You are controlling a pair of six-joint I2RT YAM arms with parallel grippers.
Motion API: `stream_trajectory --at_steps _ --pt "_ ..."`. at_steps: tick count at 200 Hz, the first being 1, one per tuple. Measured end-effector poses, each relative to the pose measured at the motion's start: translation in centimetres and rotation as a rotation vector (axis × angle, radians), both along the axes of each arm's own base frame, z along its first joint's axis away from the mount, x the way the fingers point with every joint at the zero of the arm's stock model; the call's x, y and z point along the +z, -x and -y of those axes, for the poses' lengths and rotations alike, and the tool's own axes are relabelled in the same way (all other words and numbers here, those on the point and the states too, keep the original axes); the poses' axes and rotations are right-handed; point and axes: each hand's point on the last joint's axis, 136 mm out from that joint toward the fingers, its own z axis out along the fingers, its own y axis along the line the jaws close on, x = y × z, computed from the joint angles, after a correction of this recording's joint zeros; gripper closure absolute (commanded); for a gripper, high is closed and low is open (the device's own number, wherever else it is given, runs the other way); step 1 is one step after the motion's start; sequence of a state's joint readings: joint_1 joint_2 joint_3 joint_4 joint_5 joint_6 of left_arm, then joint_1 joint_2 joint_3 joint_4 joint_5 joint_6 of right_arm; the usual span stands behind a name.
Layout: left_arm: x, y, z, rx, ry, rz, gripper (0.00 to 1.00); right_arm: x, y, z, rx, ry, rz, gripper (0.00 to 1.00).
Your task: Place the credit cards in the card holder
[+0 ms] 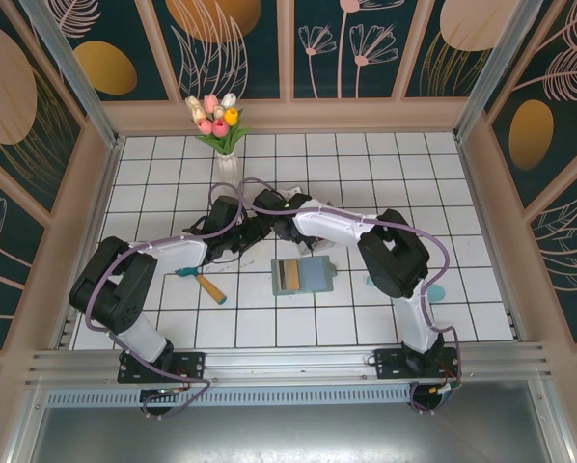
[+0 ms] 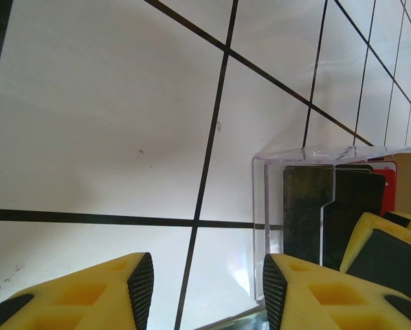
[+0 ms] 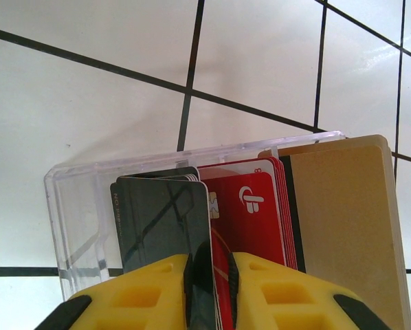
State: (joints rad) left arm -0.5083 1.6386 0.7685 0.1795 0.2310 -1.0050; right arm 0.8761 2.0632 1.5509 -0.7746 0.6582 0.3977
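Note:
The sage card holder (image 1: pixel 313 275) lies open on the tiled table in front of both wrists, with cards showing in its left half. Further back, a clear plastic box (image 3: pixel 78 206) holds upright credit cards: dark grey cards (image 3: pixel 157 220), red cards (image 3: pixel 257 213) and a tan card (image 3: pixel 343 220). My right gripper (image 3: pixel 212 275) reaches into the box from above, closing on a dark grey card with red cards alongside it. My left gripper (image 2: pixel 207 292) stands open just outside the box's end wall (image 2: pixel 259 227); its right finger (image 2: pixel 295 289) is at that wall, and only bare tile lies between the fingers.
A small wooden-handled tool (image 1: pixel 209 286) lies left of the card holder. Teal bits (image 1: pixel 435 289) sit by the right arm. A vase of tulips (image 1: pixel 221 125) stands at the back. Enclosure walls ring the table.

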Motion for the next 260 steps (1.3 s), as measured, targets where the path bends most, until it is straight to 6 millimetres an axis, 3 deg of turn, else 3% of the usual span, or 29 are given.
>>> stream_trajectory --at_steps 23,70,118,191,223,260 --pt "0.0 0.0 0.0 0.000 0.000 0.000 0.52 -0.1 0.1 0.2 -0.001 0.004 -0.004 0.83" --pt "0.0 0.0 0.1 -0.003 0.003 -0.001 0.51 0.2 0.1 0.5 -0.006 0.000 0.001 0.83" --pt "0.0 0.1 0.1 -0.005 0.005 -0.002 0.51 0.8 0.1 0.6 -0.001 -0.006 0.006 0.92" --pt "0.0 0.1 0.1 -0.006 0.005 -0.002 0.51 1.3 0.2 0.5 -0.001 -0.031 0.003 0.94" --pt "0.1 0.2 0.3 -0.017 0.016 -0.004 0.50 2.9 0.5 0.1 0.007 -0.093 0.004 0.96" --pt "0.9 0.1 1.0 -0.040 0.050 0.015 0.48 6.7 0.7 0.0 0.013 -0.222 0.037 0.97"
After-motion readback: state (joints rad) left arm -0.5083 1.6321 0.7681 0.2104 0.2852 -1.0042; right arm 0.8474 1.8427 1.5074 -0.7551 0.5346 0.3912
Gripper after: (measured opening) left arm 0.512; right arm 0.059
